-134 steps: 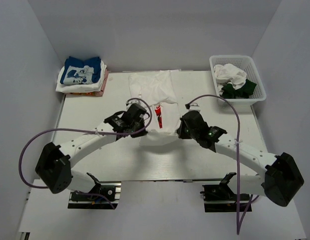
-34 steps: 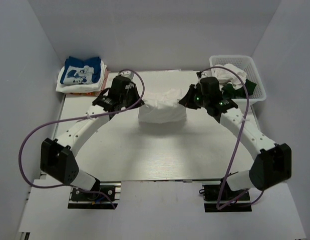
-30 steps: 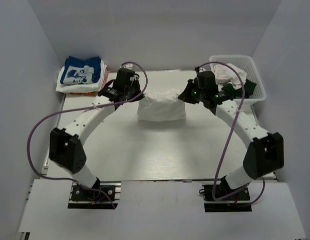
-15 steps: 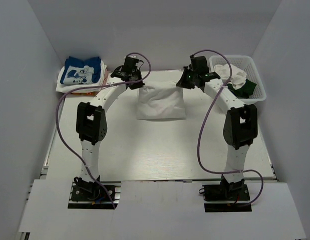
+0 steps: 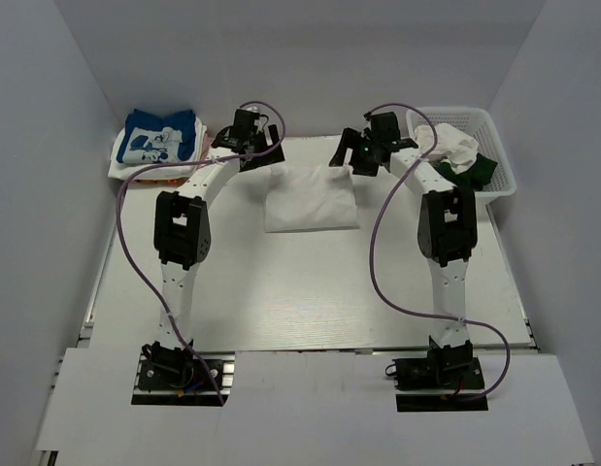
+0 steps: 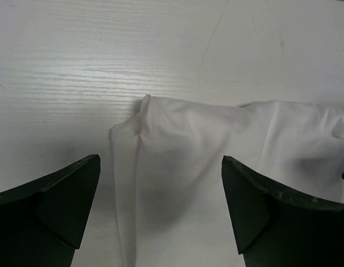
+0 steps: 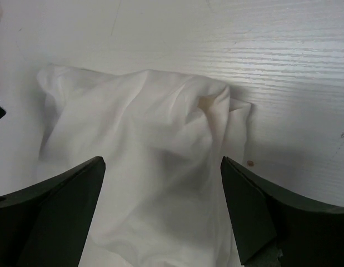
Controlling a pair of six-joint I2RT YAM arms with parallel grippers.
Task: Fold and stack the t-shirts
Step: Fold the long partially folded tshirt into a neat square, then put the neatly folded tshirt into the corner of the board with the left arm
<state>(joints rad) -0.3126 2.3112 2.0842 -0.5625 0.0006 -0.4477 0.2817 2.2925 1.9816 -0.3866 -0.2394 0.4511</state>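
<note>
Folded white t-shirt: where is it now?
The folded white t-shirt lies at far centre of the white table in the top view, between the blue-topped shirt stack at left and the white plastic basket at right.

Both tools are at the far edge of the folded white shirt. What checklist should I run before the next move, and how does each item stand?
1. Left tool open, nothing pinched: ok.
2. Right tool open, nothing pinched: ok.
3. White shirt lies folded on the table: ok, though its far corners are rumpled.
4. Hidden layers of the fold lie even: cannot tell.
5. Stack at the far left, blue shirt on top, looks settled enough to take another: ok.
6. Basket holds more clothes to fold: ok.
</note>
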